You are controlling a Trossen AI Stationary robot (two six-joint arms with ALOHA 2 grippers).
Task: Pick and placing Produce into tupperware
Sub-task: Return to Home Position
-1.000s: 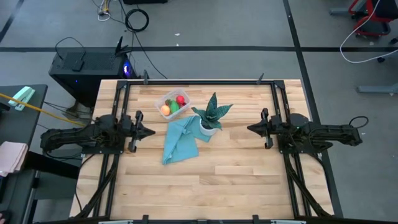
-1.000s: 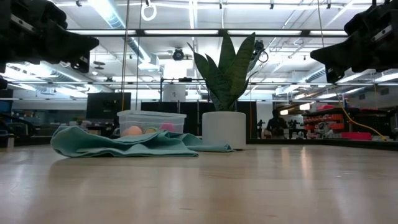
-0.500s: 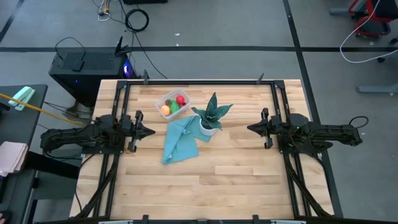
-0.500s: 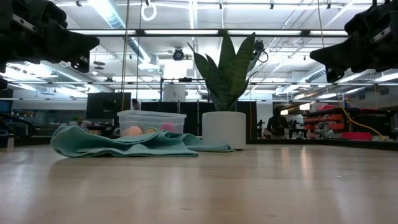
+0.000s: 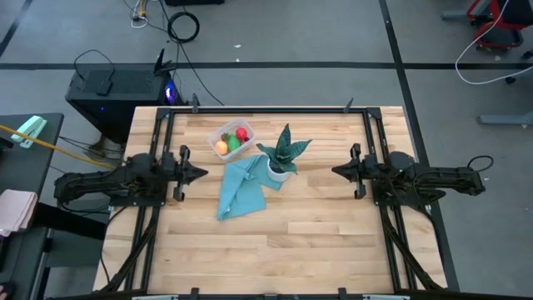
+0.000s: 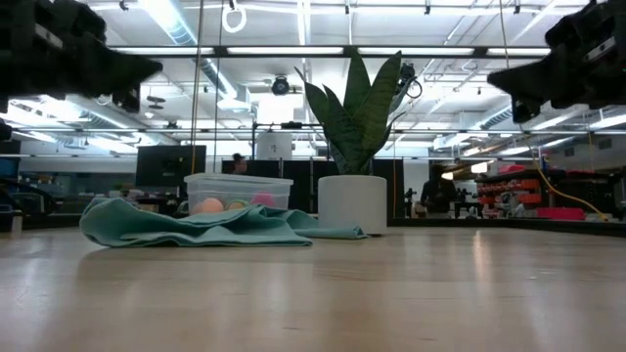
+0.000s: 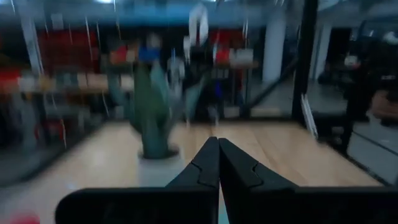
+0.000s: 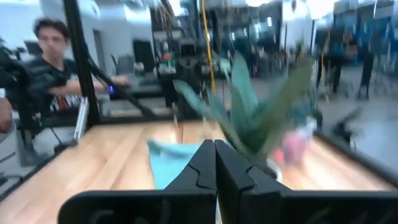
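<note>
The clear tupperware [image 5: 232,138] sits near the table's far edge, left of the potted plant. The orange round [image 5: 221,147], the green round [image 5: 234,143] and the red piece [image 5: 242,133] lie inside it. The tiny pinkish-red piece I cannot pick out from above. In the low view the tupperware [image 6: 238,192] stands behind the teal cloth, with the orange round [image 6: 207,205] showing through its wall. My left gripper [image 5: 202,174] hovers shut left of the cloth. My right gripper [image 5: 335,172] hovers shut right of the plant. Both are raised above the table [image 6: 156,68] [image 6: 491,78].
A spiky green plant in a white pot [image 5: 283,156] stands between the grippers, right of the tupperware. A crumpled teal cloth [image 5: 240,188] lies in front of both. Bare wood [image 5: 316,237] fills the near half. A person [image 8: 53,59] stands beyond the table's left side.
Both grippers have stayed raised above the table. The tupperware, produce, cloth and plant have stayed in place.
</note>
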